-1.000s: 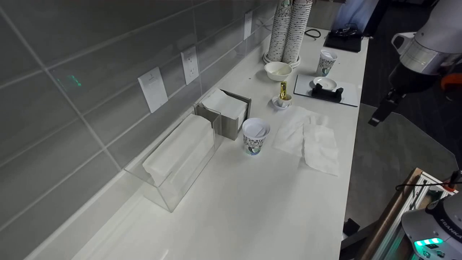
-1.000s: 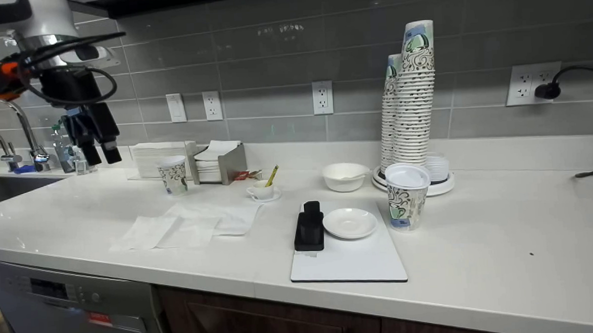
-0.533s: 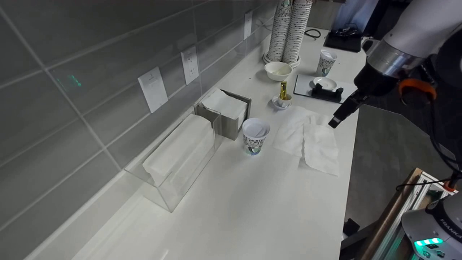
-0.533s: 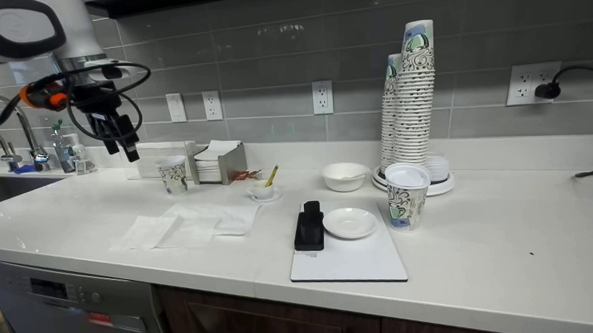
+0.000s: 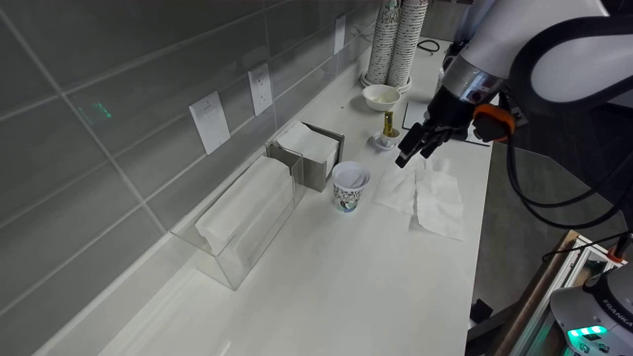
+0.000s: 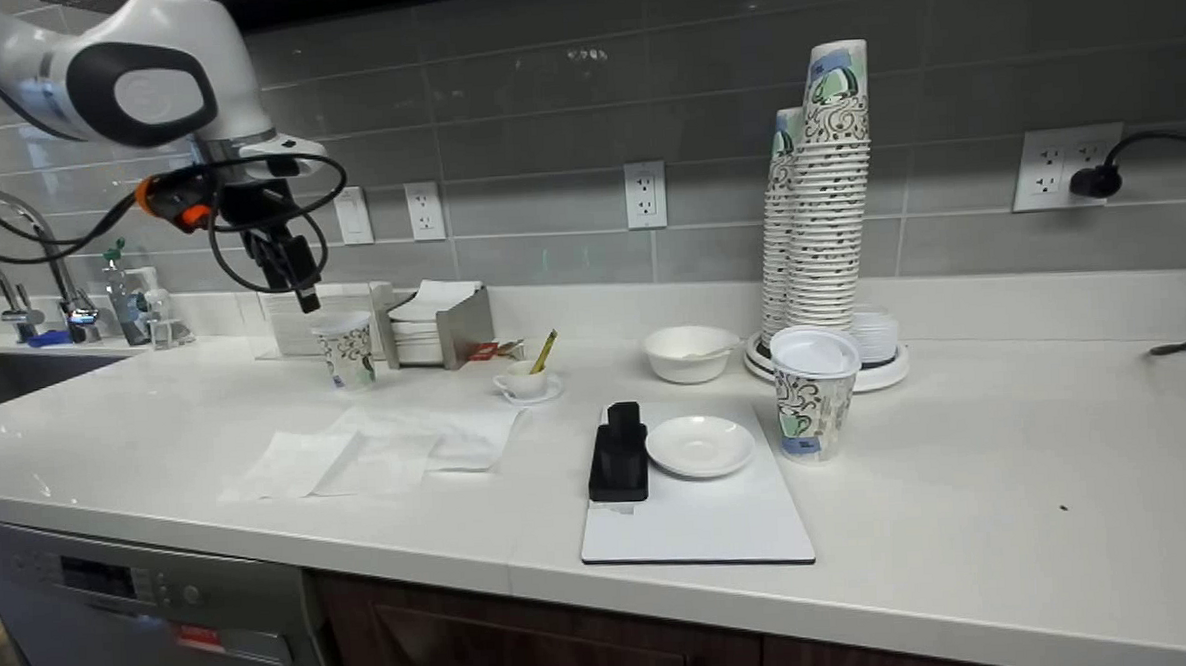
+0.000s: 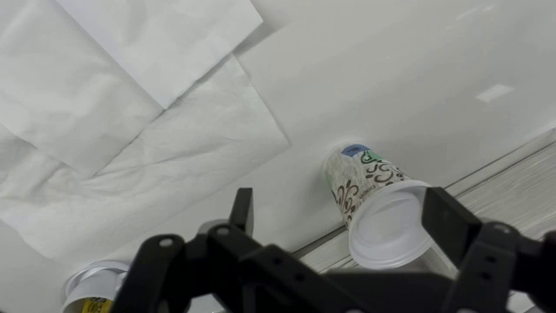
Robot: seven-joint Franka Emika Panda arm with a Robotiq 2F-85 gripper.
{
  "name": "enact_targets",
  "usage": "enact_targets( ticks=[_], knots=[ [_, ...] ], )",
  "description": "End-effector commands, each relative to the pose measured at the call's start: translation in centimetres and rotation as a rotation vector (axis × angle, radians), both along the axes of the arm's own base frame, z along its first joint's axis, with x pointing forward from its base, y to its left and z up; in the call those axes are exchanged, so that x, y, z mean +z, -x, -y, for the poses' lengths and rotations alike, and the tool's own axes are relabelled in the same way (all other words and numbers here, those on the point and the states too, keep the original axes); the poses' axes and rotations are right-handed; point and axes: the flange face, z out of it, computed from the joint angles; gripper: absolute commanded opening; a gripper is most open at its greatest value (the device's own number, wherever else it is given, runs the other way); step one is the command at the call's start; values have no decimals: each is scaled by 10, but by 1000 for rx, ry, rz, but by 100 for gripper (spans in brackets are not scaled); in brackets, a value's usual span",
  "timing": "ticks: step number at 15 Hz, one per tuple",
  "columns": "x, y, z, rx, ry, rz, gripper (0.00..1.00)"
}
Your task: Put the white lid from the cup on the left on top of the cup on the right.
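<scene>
Wrist view: smooth, round lid (image 7: 388, 230)

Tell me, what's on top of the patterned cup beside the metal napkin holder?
A white lid sits on top of the patterned cup. It hides the inside, so whether the cup holds anything cannot be seen.

The round white lid (image 7: 388, 230) covers the mouth of the left cup (image 6: 346, 354), which is printed with dark swirls and stands upright on the counter (image 6: 961, 517). Well apart from it, the right cup (image 6: 814, 405) also stands upright, similarly patterned, its top white too.
</scene>
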Motion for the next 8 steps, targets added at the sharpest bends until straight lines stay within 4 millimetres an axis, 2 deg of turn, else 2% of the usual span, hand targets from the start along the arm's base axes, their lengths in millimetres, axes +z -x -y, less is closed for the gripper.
enact_targets(
  ticks=[1, 5, 8],
  knots=[
    [-16, -22, -41, 43, 49, -14, 100],
    [-36, -14, -82, 230, 234, 18, 100],
    [-38, -2, -106, 369, 343, 94, 100]
  ],
)
